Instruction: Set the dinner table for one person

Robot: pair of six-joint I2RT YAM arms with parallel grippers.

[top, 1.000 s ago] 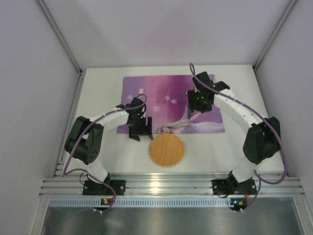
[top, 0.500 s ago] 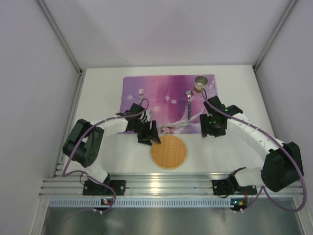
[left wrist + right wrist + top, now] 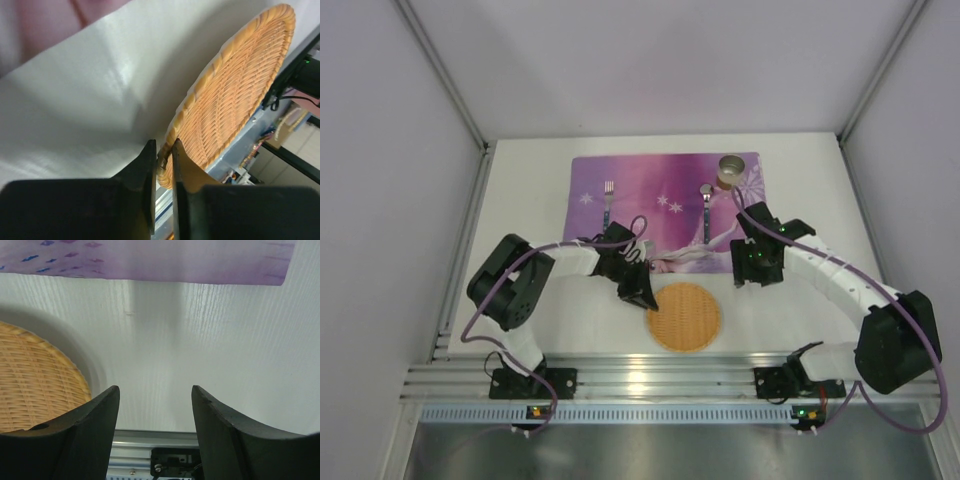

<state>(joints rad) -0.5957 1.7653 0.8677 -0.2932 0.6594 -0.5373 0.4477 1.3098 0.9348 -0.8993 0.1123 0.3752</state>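
Pinching the woven plate (image 3: pixel 685 316), left gripper (image 3: pixel 163 145) hangs above the dinner table (image 3: pixel 530 200); right gripper (image 3: pixel 154 388) gapes empty

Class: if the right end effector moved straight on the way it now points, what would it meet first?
Most likely the bare white tabletop, just right of the wicker plate. Nothing else shows in its line, though depth is unclear.

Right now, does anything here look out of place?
Yes: the woven plate lies off the purple placemat, on the bare table near its front edge, while fork, spoon and cup sit on the mat. The left gripper pinches the plate's rim.
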